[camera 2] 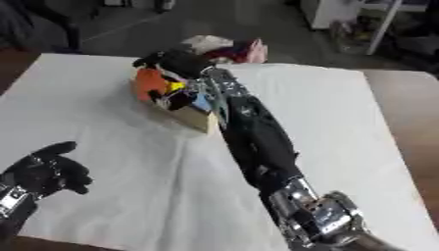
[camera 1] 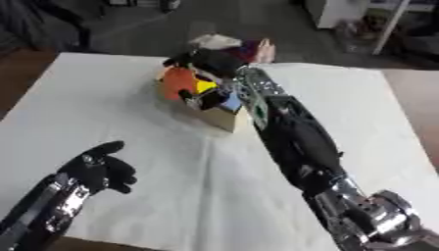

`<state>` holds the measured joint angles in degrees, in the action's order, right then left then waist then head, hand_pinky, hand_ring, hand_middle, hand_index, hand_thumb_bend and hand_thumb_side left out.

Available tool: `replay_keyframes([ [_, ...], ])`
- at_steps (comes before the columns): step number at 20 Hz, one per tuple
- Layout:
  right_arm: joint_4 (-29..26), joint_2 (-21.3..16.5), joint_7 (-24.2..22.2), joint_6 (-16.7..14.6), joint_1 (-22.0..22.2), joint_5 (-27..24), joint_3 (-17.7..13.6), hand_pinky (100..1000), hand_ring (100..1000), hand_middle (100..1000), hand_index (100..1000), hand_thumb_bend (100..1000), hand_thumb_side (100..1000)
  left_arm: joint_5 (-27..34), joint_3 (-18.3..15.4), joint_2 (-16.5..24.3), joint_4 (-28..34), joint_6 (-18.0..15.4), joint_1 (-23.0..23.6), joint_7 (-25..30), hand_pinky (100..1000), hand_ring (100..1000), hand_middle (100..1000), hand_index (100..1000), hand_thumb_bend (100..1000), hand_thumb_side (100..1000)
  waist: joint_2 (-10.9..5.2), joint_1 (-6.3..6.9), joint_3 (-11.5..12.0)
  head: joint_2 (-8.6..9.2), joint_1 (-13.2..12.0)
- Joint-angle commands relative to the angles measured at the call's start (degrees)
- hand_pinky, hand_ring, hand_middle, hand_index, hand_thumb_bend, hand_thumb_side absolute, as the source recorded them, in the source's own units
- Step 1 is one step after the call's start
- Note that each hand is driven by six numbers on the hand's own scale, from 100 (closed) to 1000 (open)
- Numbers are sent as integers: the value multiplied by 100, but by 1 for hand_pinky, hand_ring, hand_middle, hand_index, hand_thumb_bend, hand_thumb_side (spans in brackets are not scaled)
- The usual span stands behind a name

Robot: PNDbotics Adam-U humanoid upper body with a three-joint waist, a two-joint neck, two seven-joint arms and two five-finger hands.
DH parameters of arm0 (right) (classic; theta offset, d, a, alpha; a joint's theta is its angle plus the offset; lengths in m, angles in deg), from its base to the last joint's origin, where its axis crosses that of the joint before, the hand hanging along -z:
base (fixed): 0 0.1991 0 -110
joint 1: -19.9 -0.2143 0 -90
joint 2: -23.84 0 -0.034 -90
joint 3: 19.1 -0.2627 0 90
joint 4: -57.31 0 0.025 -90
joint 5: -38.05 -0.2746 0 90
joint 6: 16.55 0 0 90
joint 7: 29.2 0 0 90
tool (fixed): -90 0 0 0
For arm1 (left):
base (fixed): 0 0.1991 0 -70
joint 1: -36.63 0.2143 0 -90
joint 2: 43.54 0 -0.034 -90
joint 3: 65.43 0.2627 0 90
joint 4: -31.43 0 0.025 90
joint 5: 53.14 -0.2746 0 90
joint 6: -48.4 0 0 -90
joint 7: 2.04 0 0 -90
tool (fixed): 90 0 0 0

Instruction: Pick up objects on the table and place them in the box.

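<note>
Right robot hand (camera 1: 210,61) reaches over the cardboard box (camera 1: 225,116) at the far middle of the white desk (camera 1: 129,108), its finger state not discernible, box packed with orange and yellow items, left robot hand (camera 1: 101,169) relaxed open near the lower left.

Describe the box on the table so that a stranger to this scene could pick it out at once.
Start at the white-covered table and follow the robot's long black right arm out to its right hand near the far edge. Directly under that hand sits the box, small, tan cardboard, open-topped. It alone is stuffed with bright things, orange, yellow and blue.
</note>
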<state>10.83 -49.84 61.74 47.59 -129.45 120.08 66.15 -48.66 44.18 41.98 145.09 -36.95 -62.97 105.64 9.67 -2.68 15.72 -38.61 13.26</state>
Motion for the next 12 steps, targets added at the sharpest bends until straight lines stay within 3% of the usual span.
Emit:
replay_keyframes([
  [1,160,-65,649,686,-118,529,-159,829,713,735,934,100,135,28,7,2,93,-4,-73,8,659,683,643,928,100,821,-69,13,13,99,18],
  [6,483,-150,1247,1763,-79,792,-425,817,702,738,939,100,107,34,5,5,93,4,-75,6,658,683,643,927,100,820,-78,6,7,138,-15],
  [9,590,-190,1595,2173,-66,732,-500,813,702,766,947,100,100,40,1,4,93,-1,-78,1,658,683,643,927,100,818,-81,14,3,151,-25],
  [12,696,-241,1844,2393,-58,661,-516,833,757,846,974,100,100,38,-4,1,93,-2,-68,-2,658,683,642,927,100,819,-82,24,-7,161,-38],
])
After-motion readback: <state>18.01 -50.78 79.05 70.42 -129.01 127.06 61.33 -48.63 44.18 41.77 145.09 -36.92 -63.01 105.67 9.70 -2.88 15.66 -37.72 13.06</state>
